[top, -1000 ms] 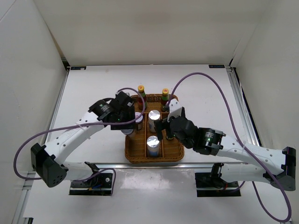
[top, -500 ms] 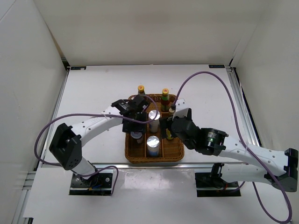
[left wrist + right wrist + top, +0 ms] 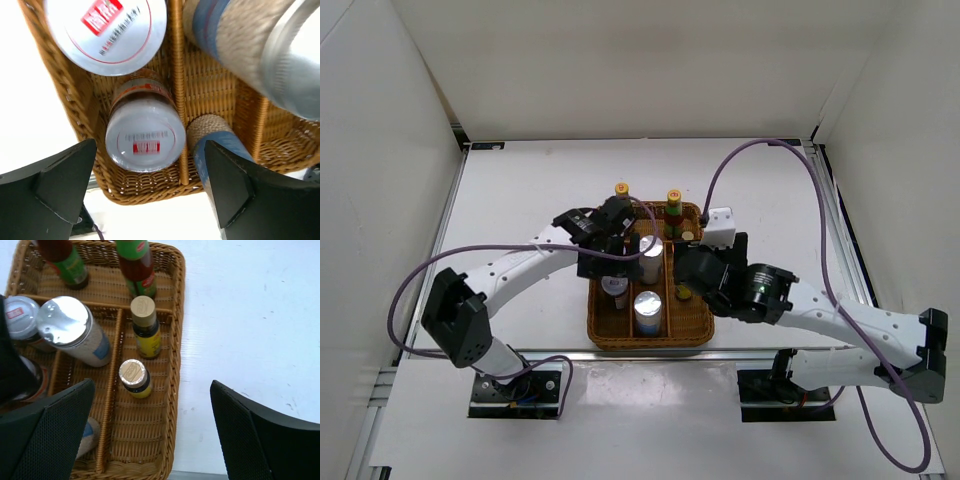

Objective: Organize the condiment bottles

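The condiment bottles stand in the brown wicker tray (image 3: 650, 341). Two tall yellow-capped sauce bottles (image 3: 621, 190) (image 3: 137, 267) are in the far row. Two small dark yellow-labelled bottles (image 3: 146, 332) (image 3: 135, 380) occupy the right compartment. A silver-lidded jar (image 3: 651, 247) and another (image 3: 647, 305) stand in the middle one. My left gripper (image 3: 145, 200) is open, hovering over a white-lidded jar (image 3: 143, 140) in the left compartment, its fingers (image 3: 50, 195) apart from it. My right gripper (image 3: 150, 440) is open above the tray's right side, holding nothing.
The tray's dividers (image 3: 177, 100) split it into narrow lanes. White table (image 3: 250, 315) lies to the tray's right, with side rails (image 3: 835, 210) and white walls around. Purple cables (image 3: 760, 150) arch over both arms.
My left arm swung in from the tray's left edge to over the left compartment, and its jaws have opened, leaving the jar standing. The right arm drew back slightly.
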